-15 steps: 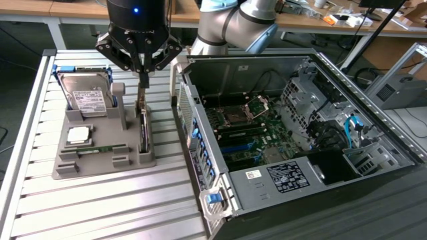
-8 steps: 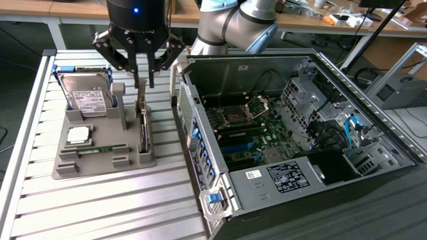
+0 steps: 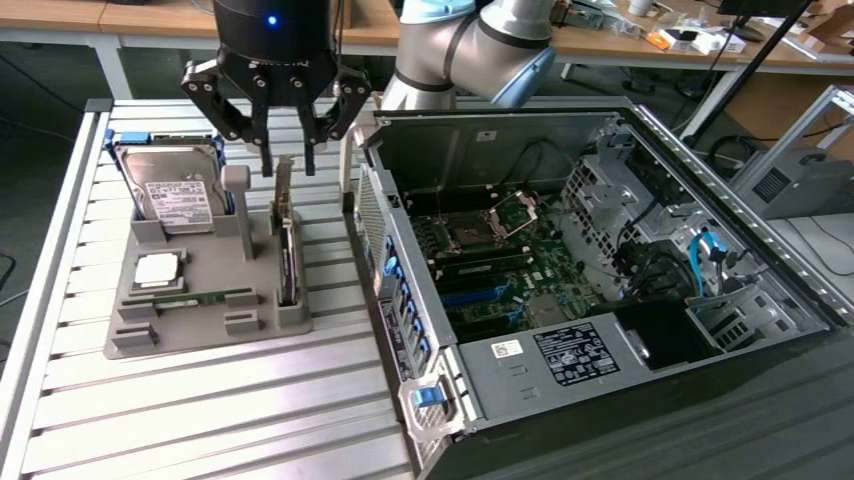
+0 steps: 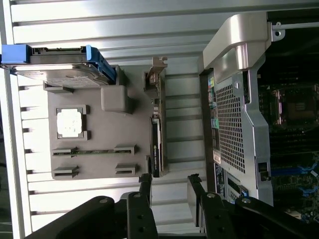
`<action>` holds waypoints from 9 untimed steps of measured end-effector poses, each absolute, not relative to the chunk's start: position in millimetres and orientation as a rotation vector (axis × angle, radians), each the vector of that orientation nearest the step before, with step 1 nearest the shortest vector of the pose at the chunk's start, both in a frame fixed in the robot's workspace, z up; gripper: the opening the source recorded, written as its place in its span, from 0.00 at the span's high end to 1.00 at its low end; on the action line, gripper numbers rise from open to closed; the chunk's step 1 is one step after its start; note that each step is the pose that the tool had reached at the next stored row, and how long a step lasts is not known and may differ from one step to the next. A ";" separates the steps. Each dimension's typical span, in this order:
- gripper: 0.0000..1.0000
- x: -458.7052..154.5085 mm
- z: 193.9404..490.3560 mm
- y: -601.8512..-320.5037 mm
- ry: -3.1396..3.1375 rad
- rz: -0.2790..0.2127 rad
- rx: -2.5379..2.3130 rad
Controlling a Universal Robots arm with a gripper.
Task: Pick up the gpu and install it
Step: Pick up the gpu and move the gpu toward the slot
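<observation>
The pincer (image 3: 288, 163) hangs partly open above the bench (image 3: 200, 410), holding nothing. Its two fingers (image 4: 144, 188) point down toward the grey holder (image 3: 254, 255) that lies on the slatted bench top.

The graphics card (image 3: 286, 250) stands on edge in a slot along the side of the holder nearest the computer case (image 3: 574, 230). Its metal bracket is at the end away from the pincer. In the wrist view the card (image 4: 155, 134) sits closer to one finger than to the middle of the gap. From the exterior view the fingertips seem to be just above the card's upper edge and clear of it, though the angle makes that hard to be sure of.

Also on the holder are a hard drive (image 3: 174, 195) in a blue frame, propped upright, a square processor chip (image 3: 158, 268) lying flat, and a narrow memory stick (image 3: 200, 297) in its groove.

The computer case lies open on the exterior view's right, just beside the holder, with its motherboard (image 3: 487, 255) exposed.
</observation>
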State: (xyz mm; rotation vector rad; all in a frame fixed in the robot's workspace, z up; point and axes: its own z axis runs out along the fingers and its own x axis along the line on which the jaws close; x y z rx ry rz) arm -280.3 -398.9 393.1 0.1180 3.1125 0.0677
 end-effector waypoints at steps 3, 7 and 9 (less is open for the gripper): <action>0.58 -280.3 392.0 -398.9 3.113 0.068 0.118; 0.58 -280.3 391.2 -398.9 3.113 0.068 0.118; 0.58 -280.3 390.8 -399.0 3.113 0.068 0.118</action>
